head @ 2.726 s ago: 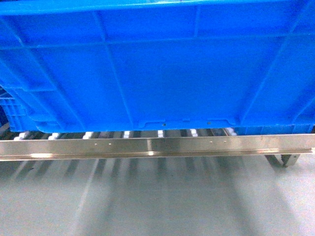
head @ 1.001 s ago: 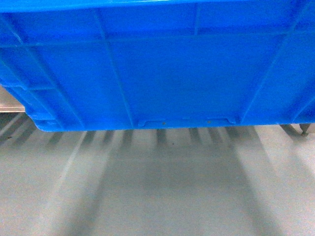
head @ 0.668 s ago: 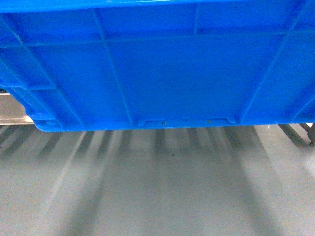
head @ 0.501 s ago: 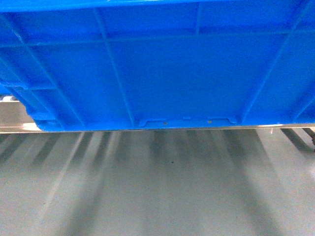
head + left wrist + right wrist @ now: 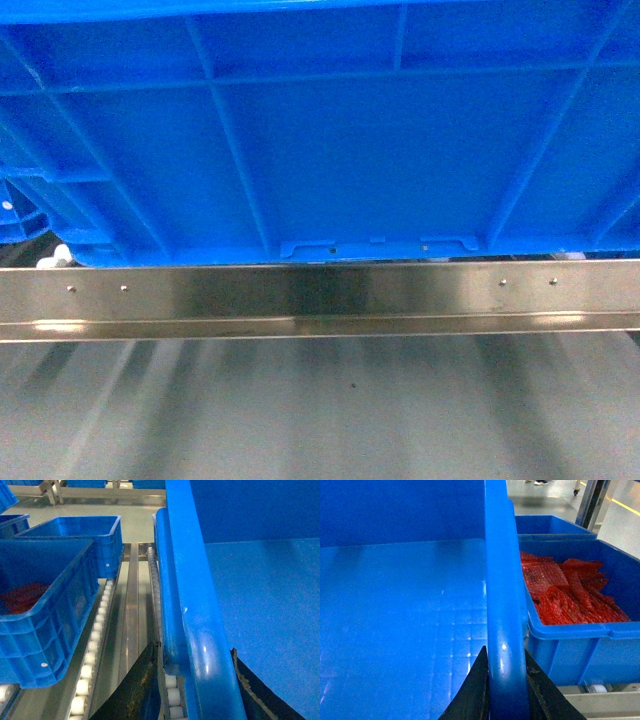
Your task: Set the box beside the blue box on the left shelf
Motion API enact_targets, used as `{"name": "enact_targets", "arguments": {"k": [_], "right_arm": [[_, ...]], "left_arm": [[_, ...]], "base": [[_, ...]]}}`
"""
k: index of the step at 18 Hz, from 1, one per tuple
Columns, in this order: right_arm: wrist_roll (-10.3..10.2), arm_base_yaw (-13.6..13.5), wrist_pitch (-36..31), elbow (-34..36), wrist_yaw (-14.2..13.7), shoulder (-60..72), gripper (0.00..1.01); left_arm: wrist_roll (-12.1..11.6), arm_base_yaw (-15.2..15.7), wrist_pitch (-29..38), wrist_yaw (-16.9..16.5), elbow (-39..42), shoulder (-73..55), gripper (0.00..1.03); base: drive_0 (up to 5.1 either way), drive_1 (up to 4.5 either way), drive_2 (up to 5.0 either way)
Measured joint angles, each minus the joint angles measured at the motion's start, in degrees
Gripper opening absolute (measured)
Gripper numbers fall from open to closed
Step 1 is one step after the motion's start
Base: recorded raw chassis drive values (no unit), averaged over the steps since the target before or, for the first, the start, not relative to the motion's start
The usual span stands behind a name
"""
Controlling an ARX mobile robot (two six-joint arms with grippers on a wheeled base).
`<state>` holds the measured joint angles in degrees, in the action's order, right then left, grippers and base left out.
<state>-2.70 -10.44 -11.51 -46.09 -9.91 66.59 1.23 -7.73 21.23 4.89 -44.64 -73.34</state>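
Your large bright-blue ribbed plastic crate (image 5: 330, 130) fills the head view, its bottom edge sitting right at the silvery-grey metal flow rack (image 5: 320, 300), over the front rail; whether it's fully down on the white roller wheels (image 5: 95, 645) you can't tell from here. On the left there's a gap of bare track between your crate and the neighbouring blue plastic bin (image 5: 45, 605), which holds something red; on the right, another blue bin packed with red bagged parts (image 5: 570, 595) sits just beside your crate's wall, very close. That's where trouble could come, I'd say: drift right and the rims knock together, or let go with the base only half on the rollers and the crate may roll or tip off the front rail. Now the grips: your left gripper (image 5: 192, 680) has its dark fingers either side of the thick rolled rim, clamped onto the crate's left wall. Your right gripper (image 5: 505, 690) does the same on the right wall, fingers pinched tight against the rim. Both are carrying the crate.
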Motion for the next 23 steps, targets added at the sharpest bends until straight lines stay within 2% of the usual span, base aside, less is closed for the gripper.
{"name": "enact_targets", "arguments": {"k": [13,23], "right_arm": [[0.0,0.0,0.0,0.0,0.0,0.0,0.1],[0.0,0.0,0.0,0.0,0.0,0.1,0.1]], "left_arm": [[0.0,0.0,0.0,0.0,0.0,0.0,0.32],[0.0,0.0,0.0,0.0,0.0,-0.2,0.32]], "base": [[0.1,4.15,-4.0],[0.0,0.14,-0.1]]}}
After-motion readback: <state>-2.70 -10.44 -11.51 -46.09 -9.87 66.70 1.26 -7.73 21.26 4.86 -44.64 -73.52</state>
